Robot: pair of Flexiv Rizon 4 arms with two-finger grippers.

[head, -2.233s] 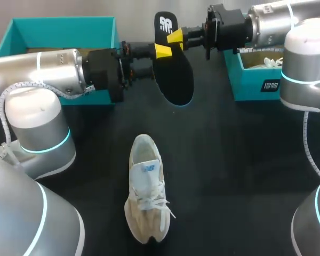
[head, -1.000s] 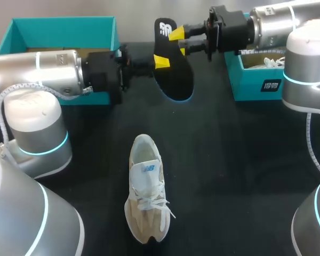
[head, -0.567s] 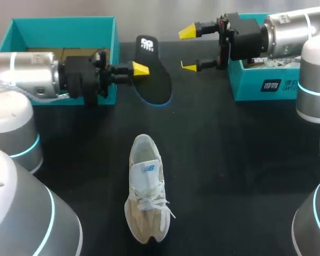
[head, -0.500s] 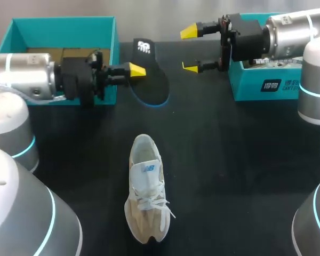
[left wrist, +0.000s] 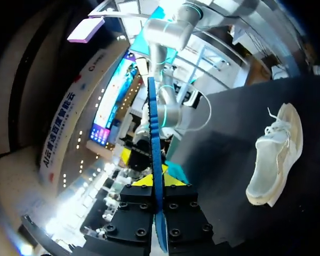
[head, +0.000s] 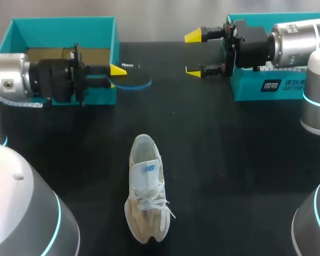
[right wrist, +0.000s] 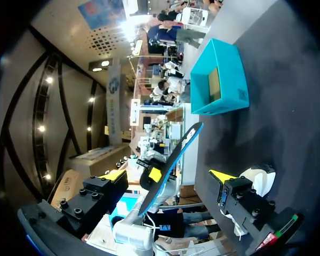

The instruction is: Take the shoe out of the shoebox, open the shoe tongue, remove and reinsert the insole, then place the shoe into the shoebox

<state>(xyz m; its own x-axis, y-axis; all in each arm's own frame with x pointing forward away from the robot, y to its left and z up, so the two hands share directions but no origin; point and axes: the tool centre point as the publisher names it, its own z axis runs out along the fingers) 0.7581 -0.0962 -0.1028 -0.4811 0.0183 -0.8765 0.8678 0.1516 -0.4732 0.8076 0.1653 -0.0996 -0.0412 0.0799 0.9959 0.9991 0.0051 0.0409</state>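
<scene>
Your left fingers (head: pixel 117 70) grip insole (head: pixel 131 81), tilted | right fingers (head: pixel 193 36) spread wide | shoe (head: pixel 145 186) on bench (head: pixel 229 160), apart from both

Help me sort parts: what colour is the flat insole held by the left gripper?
The flat insole is black with a blue edge; head view shows it best.

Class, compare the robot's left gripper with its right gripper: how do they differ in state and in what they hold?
The left gripper is shut on the black insole; the right gripper is open and empty. The left gripper is by the left teal box, the right gripper by the right teal box. Both have yellow tips and point toward each other.
</scene>
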